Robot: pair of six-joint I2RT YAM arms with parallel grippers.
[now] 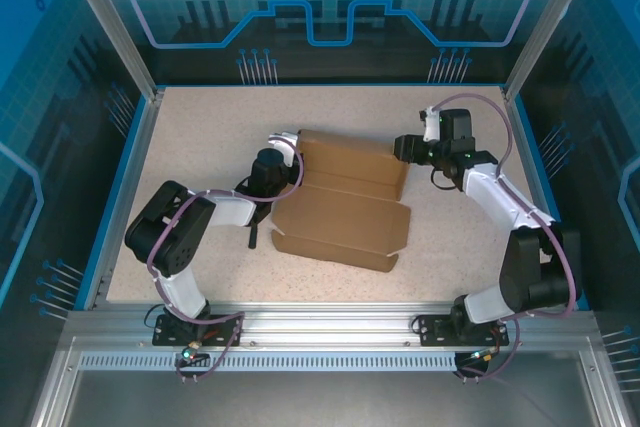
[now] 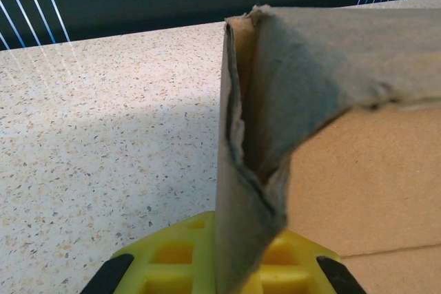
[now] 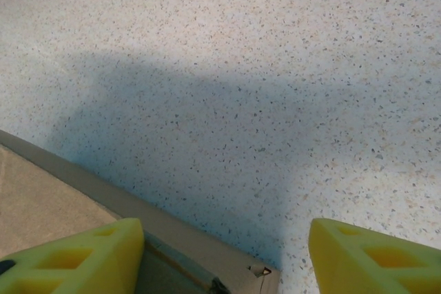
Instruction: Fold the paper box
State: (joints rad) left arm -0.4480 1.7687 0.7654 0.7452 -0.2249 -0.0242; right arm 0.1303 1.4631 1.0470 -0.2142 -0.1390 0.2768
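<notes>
Left claw [image 2: 244,231] clamped on upright flap of paper box [image 1: 345,207], right claw [image 3: 224,233] wide open, holding nothing

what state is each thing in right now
paper box, partly folded, open on top, one end flap standing upright
left gripper, shut on that upright flap
right gripper, open, a box corner lying between its fingers

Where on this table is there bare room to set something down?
Bare table runs along the far wall behind the paper box, and near right, between the box, the right arm and the front rail. Crowded: left gripper and right gripper at the box's far corners, left arm beside it.
</notes>
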